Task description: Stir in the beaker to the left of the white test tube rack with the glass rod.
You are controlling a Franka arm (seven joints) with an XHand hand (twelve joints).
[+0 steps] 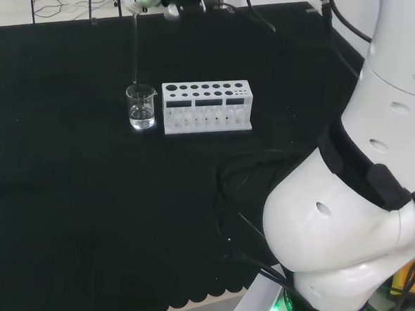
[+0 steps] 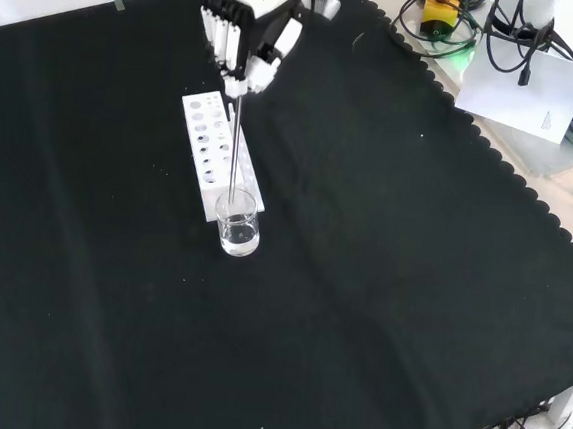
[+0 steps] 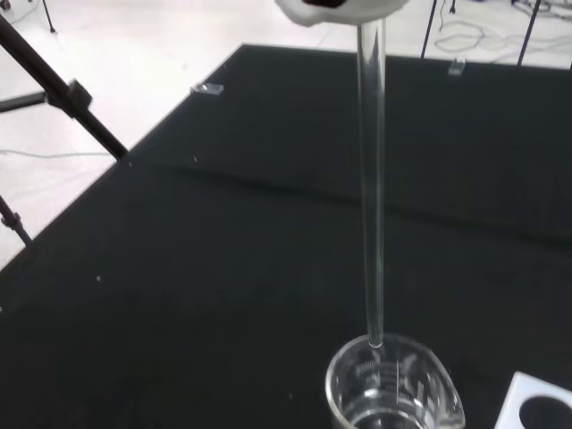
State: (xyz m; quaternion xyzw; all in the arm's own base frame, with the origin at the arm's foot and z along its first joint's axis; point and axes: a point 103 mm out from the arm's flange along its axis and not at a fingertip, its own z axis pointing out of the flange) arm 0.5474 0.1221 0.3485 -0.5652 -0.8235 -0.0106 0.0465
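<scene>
hand (image 2: 244, 32) has its fingers curled round the top of the glass rod (image 2: 235, 140), holding it upright so the tip drops into the beaker (image 1: 141, 106), just left of the white rack (image 1: 207, 106) in the head view. Beaker looks part full of clear liquid, hard to be sure

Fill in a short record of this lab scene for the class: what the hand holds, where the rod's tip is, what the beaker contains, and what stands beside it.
Hand: shut on the glass rod, held about upright
Rod tip: at the beaker's rim, in its mouth as the wrist view shows it
Beaker: clear, some clear liquid at the bottom
Beside the beaker: white test tube rack, to its right in the head view
Surface: black cloth
</scene>
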